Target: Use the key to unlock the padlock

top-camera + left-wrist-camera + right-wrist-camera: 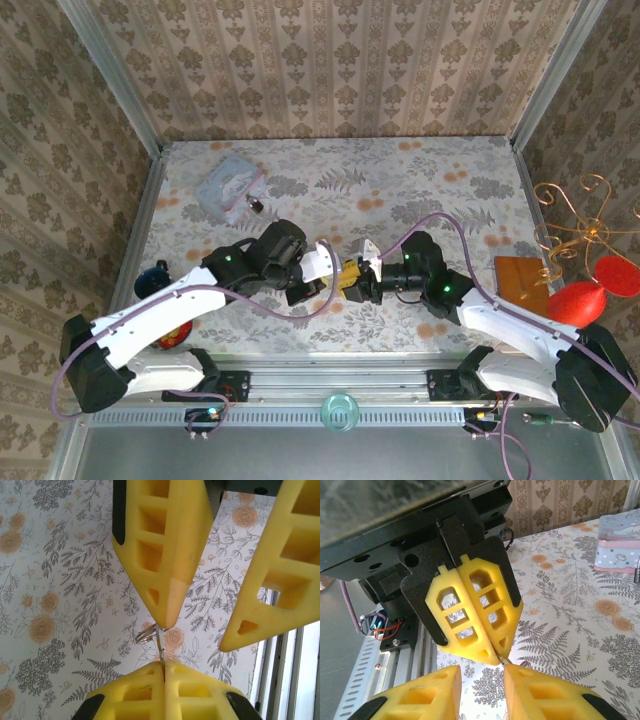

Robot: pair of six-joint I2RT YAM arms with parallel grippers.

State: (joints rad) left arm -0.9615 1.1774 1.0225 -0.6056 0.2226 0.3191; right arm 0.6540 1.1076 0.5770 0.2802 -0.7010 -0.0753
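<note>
The left gripper (164, 666) has its yellow jaws pressed shut on the key (161, 649). The key is a thin grey sliver standing up out of the seam between them, with a small wire ring (144, 632) hanging at its 10 o'clock side. The right gripper (482, 676) faces it head-on with its jaws spread apart. In the left wrist view, the tip of one right finger (160, 555) comes down onto the top of the key, while the other finger sits well off at 3 o'clock.

From above, the two grippers meet nose to nose over the middle of the flowered bench (440, 190), slightly toward its near edge. The padlock (257, 205) lies well apart from them, out at about 10 o'clock. It is a tiny dark speck just beside the 4 o'clock corner of a bluish tin box (226, 184). It is too small to tell whether its loop is open or closed.
</note>
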